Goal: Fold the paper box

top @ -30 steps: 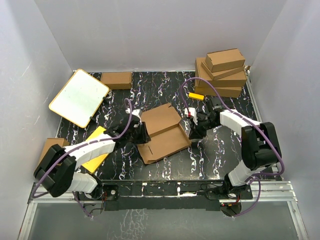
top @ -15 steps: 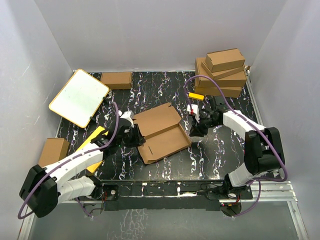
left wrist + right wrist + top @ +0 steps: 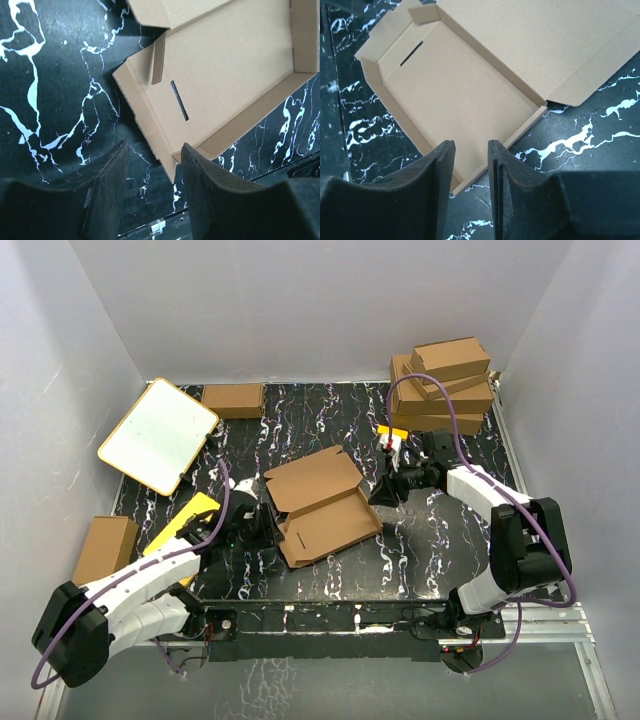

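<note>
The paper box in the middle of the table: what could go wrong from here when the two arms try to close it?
1. Neither the left hand nor the right hand grips the paper box. It lies loose on the table, so a push may slide it instead of folding it.
2. The lid is open, and the small flap stands inside the tray beside the slot. Closing the lid could crush it.

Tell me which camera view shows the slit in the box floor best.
The left wrist view: the slit is close, dark and sharp against the floor of the box. The right wrist view shows it smaller, at the far end. In the top view it is only a small dark line.
</note>
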Action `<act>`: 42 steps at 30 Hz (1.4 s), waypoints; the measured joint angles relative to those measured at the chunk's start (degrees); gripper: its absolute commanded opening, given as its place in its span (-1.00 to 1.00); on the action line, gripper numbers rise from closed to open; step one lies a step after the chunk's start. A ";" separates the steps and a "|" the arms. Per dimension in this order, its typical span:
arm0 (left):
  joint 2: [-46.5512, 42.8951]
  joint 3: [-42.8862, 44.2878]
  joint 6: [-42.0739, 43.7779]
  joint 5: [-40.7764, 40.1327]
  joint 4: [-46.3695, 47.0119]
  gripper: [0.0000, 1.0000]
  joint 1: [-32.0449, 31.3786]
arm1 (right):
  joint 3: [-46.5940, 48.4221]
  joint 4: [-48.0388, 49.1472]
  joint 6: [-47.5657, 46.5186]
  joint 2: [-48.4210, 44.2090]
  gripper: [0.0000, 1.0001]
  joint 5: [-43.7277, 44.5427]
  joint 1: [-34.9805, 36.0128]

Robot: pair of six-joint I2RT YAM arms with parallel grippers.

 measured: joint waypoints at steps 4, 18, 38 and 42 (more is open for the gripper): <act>0.15 -2.14 -1.84 0.55 1.64 -0.01 0.00 | -0.76 3.89 6.32 1.70 -0.23 -1.25 -0.57; 6.19 -3.50 -4.90 2.10 9.99 -0.15 0.00 | -0.90 7.65 14.62 5.53 -0.23 -1.33 -1.38; 8.17 -4.24 -5.20 2.01 11.39 -0.22 0.00 | -0.90 7.39 17.53 10.32 -0.29 -0.94 -1.38; 8.09 -3.78 -4.74 1.66 9.27 -0.19 0.00 | -0.90 7.37 17.53 10.32 -0.29 -0.90 -1.38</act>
